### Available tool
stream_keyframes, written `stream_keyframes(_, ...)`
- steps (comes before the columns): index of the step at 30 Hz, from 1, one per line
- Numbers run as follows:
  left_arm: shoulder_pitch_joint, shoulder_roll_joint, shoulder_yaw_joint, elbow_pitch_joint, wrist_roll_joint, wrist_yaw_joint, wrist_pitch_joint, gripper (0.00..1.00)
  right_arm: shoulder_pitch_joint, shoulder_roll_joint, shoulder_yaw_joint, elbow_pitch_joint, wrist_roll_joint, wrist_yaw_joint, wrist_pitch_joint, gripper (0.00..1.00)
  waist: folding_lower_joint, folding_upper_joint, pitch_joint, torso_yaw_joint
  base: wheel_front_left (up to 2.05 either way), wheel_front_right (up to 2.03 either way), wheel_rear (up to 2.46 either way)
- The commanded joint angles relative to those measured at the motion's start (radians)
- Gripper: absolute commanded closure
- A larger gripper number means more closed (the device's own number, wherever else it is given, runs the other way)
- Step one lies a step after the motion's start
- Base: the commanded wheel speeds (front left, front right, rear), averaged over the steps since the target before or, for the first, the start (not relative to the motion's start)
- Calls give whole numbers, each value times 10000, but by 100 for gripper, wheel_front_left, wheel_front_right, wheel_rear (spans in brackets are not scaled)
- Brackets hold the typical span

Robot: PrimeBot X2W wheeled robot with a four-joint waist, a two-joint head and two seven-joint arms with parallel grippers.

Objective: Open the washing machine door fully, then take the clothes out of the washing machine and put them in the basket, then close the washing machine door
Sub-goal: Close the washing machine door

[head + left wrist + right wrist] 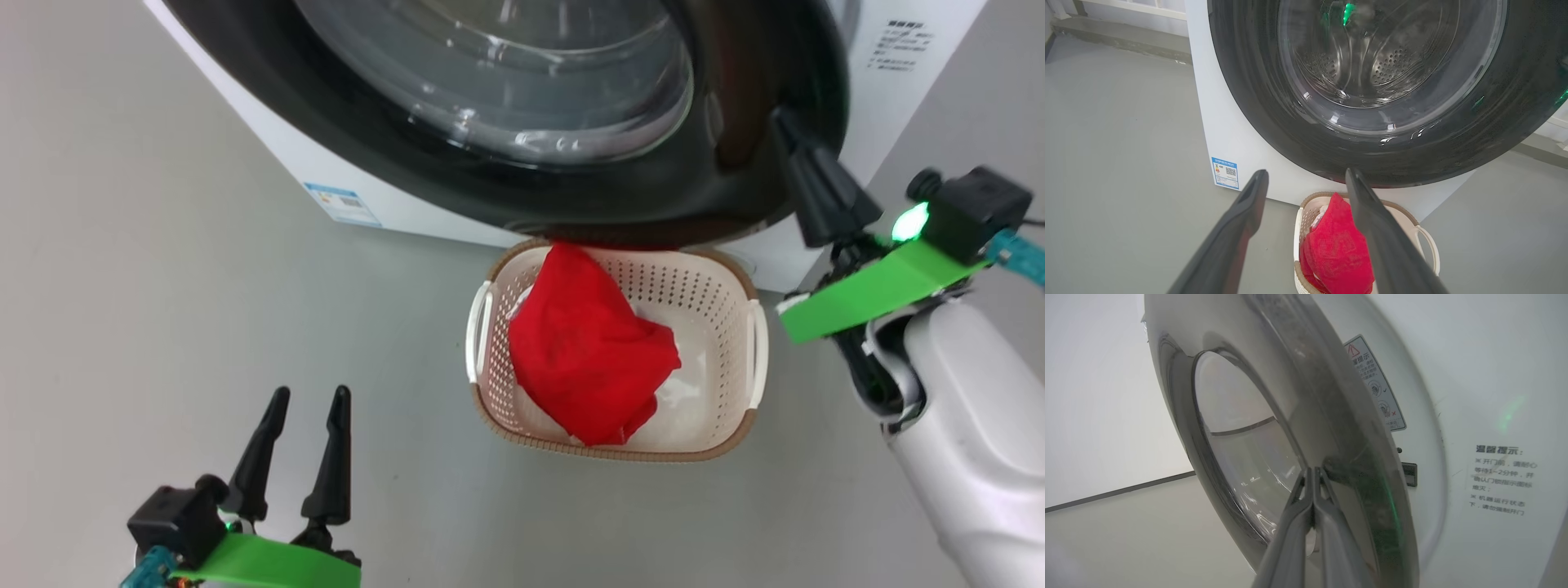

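So why's the right claw (785, 122) pinched shut at the washing machine door (571, 200) rim?

Blunt pusher, I reckon, to close it. My left claw (311, 396) is wide, parked clear. All visible clothes (588, 351) lie in the basket (702, 286).

Latched?

No. Right wrist shows it ajar from the washing machine (1474, 396); head view can't tell me.

A glossy black rim rings the washing machine door (367, 155), its clear glass window (506, 73) shining over a perforated steel drum (1392, 69). The washing machine (873, 114) is smooth white panel. The basket (702, 286), cream perforated plastic with a brown woven-look rim, holds the clothes (588, 351), soft red cloth over white. The floor (163, 286) is smooth matt grey.
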Motion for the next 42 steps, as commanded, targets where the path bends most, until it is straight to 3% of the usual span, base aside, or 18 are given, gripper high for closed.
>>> stream_keyframes(1,-288,103,273,-190,-65,-54,-122,0,-354,20,-46,-288,-39,29,-65,100,0,-1,255,153,0,0,0)
stream_keyframes(15,-751,103,99,-129,-325,-54,-122,0,-1383,107,-1139,-311,-224,29,-65,100,0,-1,901,362,0,0,0)
stream_keyframes(29,-641,103,325,193,-242,-54,-122,0,104,331,-187,-119,-186,29,-65,100,0,-1,144,-172,0,0,0)
stream_keyframes(35,-477,103,438,388,-168,-54,-122,0,1061,490,-73,-238,-132,29,-65,50,0,-1,-250,-608,0,0,0)
stream_keyframes(36,-450,103,466,407,-143,-54,-122,0,1219,509,-93,-263,-129,29,-65,20,0,-1,-317,-676,0,0,0)
stream_keyframes(37,-421,103,498,421,-113,-54,-122,0,1373,521,-119,-290,-134,29,-65,1,0,-1,-380,-745,0,0,0)
stream_keyframes(42,-268,103,681,404,91,-54,-122,0,2108,519,-205,-379,-132,29,-65,0,0,-1,-737,-1064,0,0,0)
